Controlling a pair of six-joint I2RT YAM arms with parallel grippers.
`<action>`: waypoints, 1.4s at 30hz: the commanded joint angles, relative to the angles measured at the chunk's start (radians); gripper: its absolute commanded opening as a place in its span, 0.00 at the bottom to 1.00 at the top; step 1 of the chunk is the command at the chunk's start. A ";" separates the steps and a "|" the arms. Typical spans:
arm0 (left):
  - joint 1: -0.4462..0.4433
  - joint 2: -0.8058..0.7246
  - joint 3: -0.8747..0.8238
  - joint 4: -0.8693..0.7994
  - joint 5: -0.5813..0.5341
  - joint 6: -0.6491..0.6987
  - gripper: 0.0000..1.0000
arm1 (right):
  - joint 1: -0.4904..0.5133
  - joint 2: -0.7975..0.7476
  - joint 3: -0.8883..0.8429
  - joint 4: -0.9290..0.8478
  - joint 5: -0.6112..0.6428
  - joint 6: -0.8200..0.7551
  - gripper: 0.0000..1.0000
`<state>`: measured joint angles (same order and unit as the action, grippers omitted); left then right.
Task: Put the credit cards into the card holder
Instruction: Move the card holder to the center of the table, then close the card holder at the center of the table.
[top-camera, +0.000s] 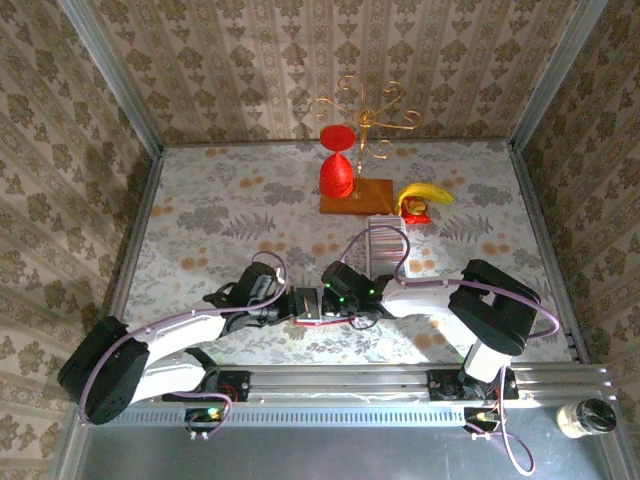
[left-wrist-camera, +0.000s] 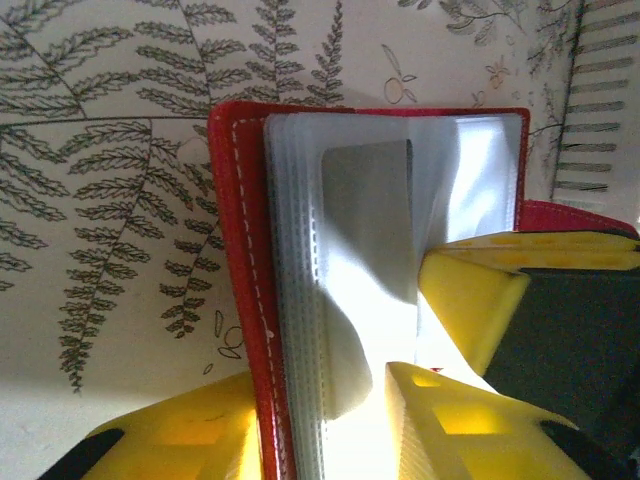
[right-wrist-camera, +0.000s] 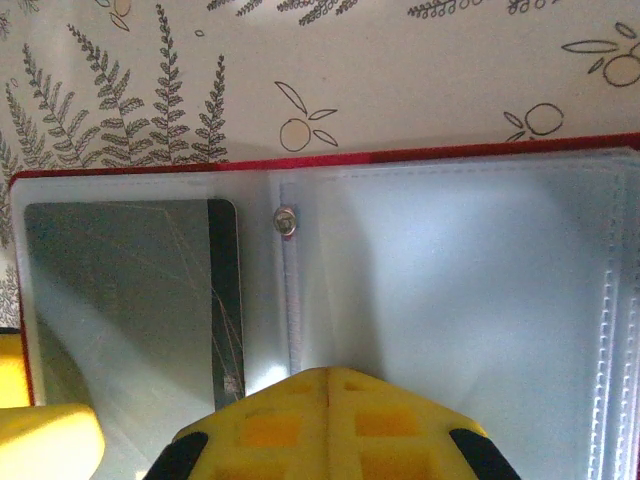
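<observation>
One credit card (right-wrist-camera: 125, 290) blurred inside card holder (right-wrist-camera: 460, 300), right gripper (right-wrist-camera: 330, 385) closed, left gripper (left-wrist-camera: 320, 405) state unclear.

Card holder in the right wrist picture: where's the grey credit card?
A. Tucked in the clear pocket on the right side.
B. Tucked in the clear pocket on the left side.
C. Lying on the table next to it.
B: the credit card, grey with a dark stripe, lies flat behind the clear plastic on the left side of the open red card holder.
</observation>
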<state>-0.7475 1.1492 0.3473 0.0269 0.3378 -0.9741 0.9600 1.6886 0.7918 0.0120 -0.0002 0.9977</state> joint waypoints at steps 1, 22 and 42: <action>-0.006 -0.033 0.024 -0.023 0.000 -0.002 0.29 | 0.006 0.001 -0.028 -0.064 0.034 0.008 0.00; 0.013 -0.258 0.148 -0.646 -0.221 0.179 0.10 | 0.024 -0.137 0.150 -0.329 0.201 -0.170 0.31; 0.027 -0.223 0.228 -0.703 -0.257 0.253 0.09 | 0.061 -0.058 0.184 -0.293 0.061 -0.114 0.37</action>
<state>-0.7250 0.9264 0.5495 -0.6594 0.0994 -0.7395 1.0130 1.6447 0.9588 -0.2623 0.0658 0.8684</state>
